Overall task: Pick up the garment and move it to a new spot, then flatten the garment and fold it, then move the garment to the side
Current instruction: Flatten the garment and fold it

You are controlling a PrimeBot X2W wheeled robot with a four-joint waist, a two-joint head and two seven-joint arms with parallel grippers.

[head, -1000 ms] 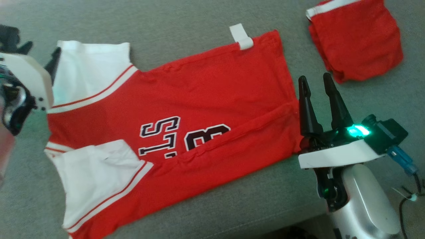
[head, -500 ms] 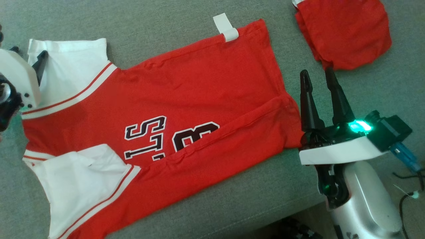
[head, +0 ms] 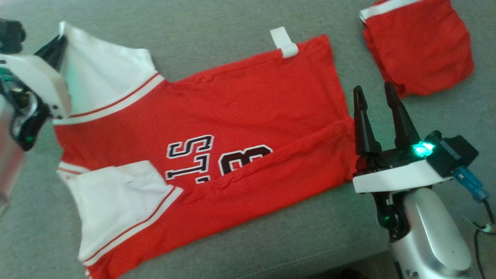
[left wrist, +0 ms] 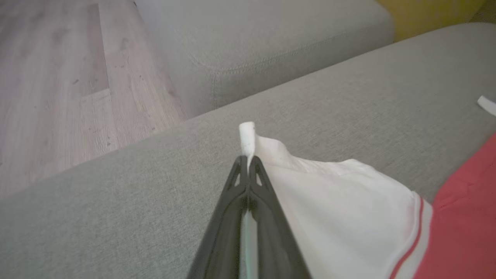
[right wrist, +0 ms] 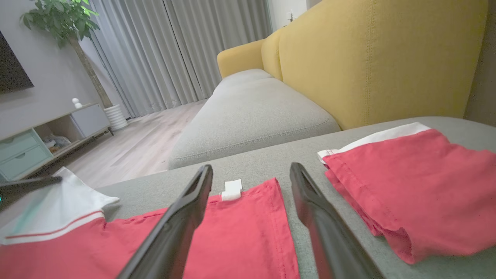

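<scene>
At 4 o'clock, the right gripper [head: 374, 92] holds its fingers apart, just beside the hem of the red jersey [head: 240, 112], which lies spread on the grey sofa cushion [head: 209, 23]. At 10 o'clock, the left gripper [left wrist: 248, 162] has its fingers clamped on the white sleeve corner [left wrist: 247, 135].

Bare grey fabric cushion [head: 217, 23] lies open beyond the flat red-and-white jersey [head: 232, 108]; a folded red cloth [head: 418, 46] blocks past its hem.
</scene>
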